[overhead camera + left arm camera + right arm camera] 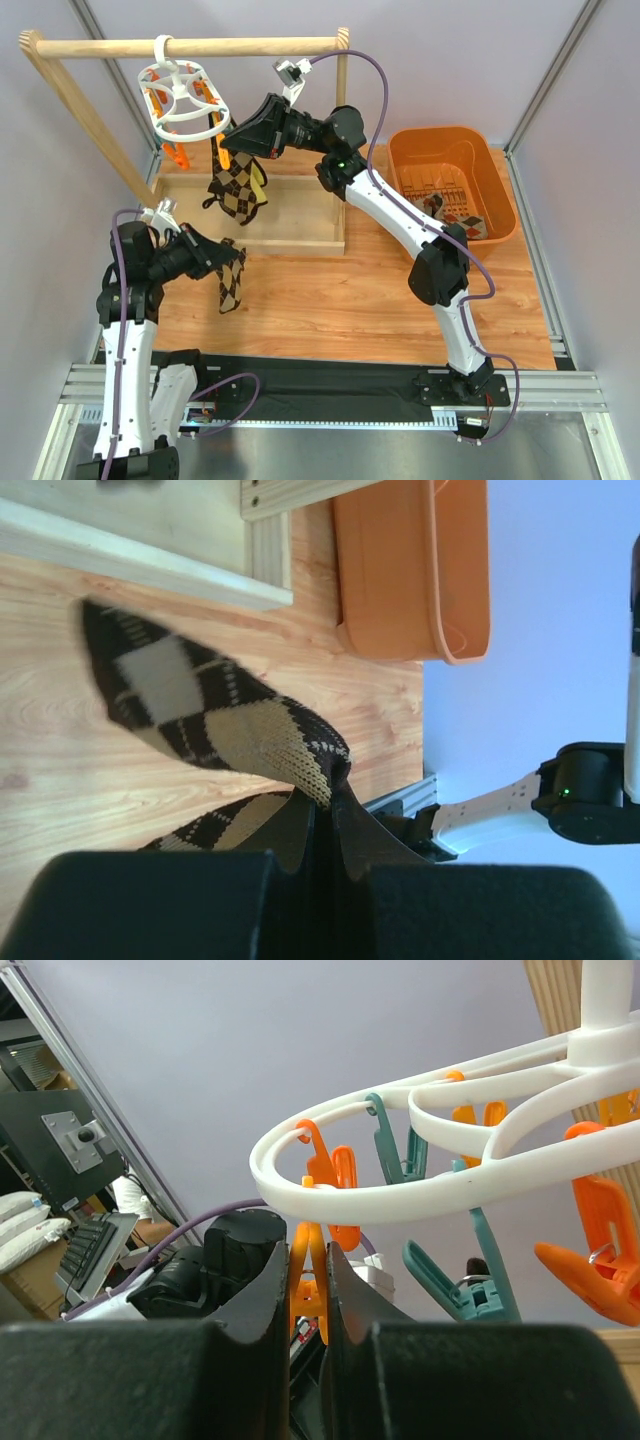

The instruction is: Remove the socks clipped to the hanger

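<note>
Hanger: the white openwork ring hangs by its hook from the wooden rail, at the far left of your top view, and it sits tilted.
Right pincer: it is clenched on 1 orange clip that dangles under the ring, with a finger on each side of it.
Other clips: a teal clip and more orange ones hang from the same ring, just beside the pinched one.
Second argyle sock: it hangs limp right below your right pincer, over the frame's wooden base. You cannot tell whether the clip bites it.
Left pincer: it is clenched on 1 argyle sock, gripped at one end. The rest droops above the tabletop, well apart from the hanger.
Orange bin: it stands at the far right of the tabletop. At least 1 patterned sock lies inside.
</note>
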Tool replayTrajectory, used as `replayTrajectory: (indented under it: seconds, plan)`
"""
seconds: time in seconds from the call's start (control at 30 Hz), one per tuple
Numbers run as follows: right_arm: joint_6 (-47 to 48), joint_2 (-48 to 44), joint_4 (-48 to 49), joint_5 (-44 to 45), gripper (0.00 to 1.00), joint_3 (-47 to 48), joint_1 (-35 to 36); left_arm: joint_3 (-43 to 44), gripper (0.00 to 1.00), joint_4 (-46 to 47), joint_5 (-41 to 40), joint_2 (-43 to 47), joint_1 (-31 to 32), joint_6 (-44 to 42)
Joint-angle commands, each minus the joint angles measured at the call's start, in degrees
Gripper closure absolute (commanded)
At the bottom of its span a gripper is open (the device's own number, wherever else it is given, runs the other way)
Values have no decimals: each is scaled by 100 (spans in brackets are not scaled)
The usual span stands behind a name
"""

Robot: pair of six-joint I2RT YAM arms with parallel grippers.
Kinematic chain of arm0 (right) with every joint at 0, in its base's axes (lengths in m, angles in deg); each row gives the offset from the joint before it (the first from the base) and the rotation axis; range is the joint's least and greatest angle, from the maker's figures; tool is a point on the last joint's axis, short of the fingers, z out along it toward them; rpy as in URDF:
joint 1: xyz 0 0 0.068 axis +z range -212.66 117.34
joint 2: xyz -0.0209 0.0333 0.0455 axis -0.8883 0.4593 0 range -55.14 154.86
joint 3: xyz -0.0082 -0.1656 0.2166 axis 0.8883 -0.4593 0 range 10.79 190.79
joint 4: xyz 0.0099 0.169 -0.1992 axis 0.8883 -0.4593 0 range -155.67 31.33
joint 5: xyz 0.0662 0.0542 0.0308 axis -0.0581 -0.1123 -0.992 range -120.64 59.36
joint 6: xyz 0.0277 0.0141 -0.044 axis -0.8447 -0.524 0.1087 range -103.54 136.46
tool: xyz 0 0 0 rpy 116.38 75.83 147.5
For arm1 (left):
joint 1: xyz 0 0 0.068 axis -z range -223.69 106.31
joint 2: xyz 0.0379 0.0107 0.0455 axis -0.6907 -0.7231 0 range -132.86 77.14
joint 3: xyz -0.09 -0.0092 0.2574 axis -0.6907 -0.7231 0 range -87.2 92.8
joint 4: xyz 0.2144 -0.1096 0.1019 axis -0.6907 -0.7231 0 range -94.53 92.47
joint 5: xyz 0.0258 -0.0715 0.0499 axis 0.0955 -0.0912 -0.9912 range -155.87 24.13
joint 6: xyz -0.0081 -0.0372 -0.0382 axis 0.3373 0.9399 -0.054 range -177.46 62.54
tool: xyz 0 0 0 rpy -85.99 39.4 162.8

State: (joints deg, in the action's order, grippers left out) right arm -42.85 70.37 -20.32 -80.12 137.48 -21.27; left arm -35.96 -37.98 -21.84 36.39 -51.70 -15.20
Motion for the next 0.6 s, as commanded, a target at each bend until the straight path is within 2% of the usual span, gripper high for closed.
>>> replayTrajectory:
  seconds: [0.0, 0.03, 0.07, 0.17, 0.33, 0.37, 0.57]
  plan:
    - [-107, 8, -56, -80, 88, 58, 36, -70, 100, 502, 70, 67, -43, 124]
    - [-133, -9, -56, -80, 84, -12, 27, -79, 100, 590, 131, 59, -43, 133]
    - [-177, -70, -38, -63, 73, -196, 19, -62, 100, 660, 202, 59, -43, 142]
    - [-178, -351, 102, -62, 52, -636, -25, 52, 100, 635, 202, 67, -43, 107]
    - [340, -887, -125, -273, 36, -1646, -52, 184, 100, 573, 229, 50, -43, 107]
    - [428, -984, -152, -299, 28, -1804, -52, 219, 100, 538, 237, 41, -43, 81]
    - [1386, -1959, -670, -738, 19, -3368, -61, 562, 100, 476, 492, -108, -34, -139]
